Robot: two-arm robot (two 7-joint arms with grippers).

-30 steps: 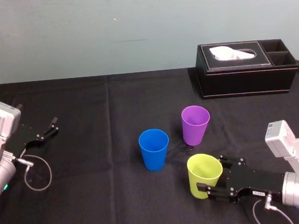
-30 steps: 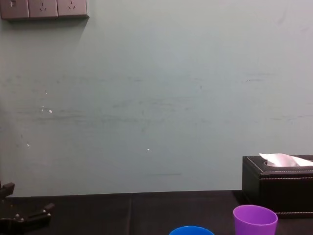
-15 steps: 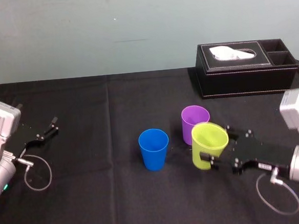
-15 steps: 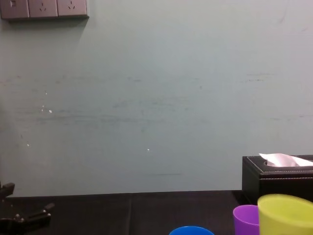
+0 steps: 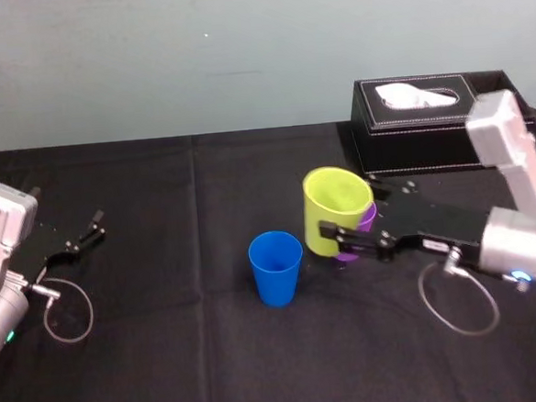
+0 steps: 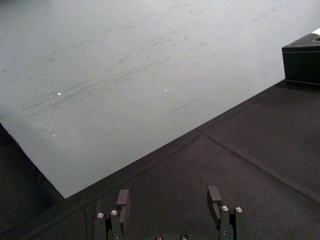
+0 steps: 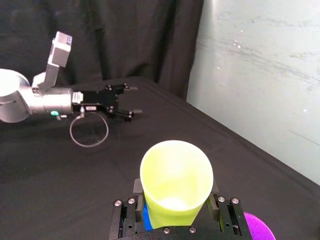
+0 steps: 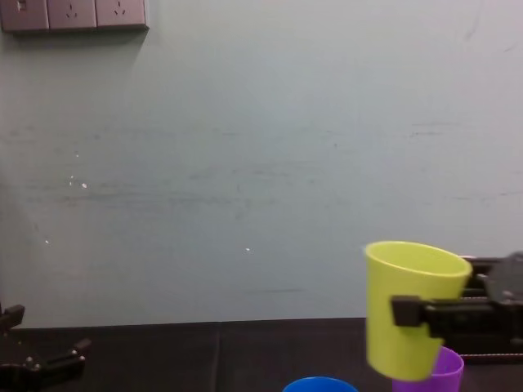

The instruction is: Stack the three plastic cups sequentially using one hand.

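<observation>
**Right gripper holds yellow-green cup over purple cup**

The yellow-green cup (image 5: 338,210) is up in the air, mouth upward and tilted a little, right of centre and toward the far side of the table (image 5: 168,355). The right gripper (image 5: 337,237) has it. The jaws are closed on the cup wall, one finger on each side, about mid-height. In the right wrist view the cup (image 7: 176,182) sits between the two fingers of that gripper (image 7: 175,222).

In the chest view the cup (image 8: 409,306) hangs with its base right at the rim of the purple cup (image 8: 445,371). I cannot tell whether the base is inside the mouth or just in front of it.

In the head view the purple cup (image 5: 368,217) stands on the table mostly hidden behind the yellow-green one. Just a sliver shows on its right.

The blue cup (image 5: 275,268) stands upright on the table, nearer and to the left of the other two. It is apart from them and nothing touches it. Its rim peeks in at the bottom of the chest view (image 8: 320,384).

The black tissue box (image 5: 428,121) is at the far right of the table, behind the right arm.

The left gripper (image 5: 93,225) is idle at the left edge, held a little above the table. Its jaws are spread apart with nothing between them, as the left wrist view (image 6: 168,200) shows.
</observation>
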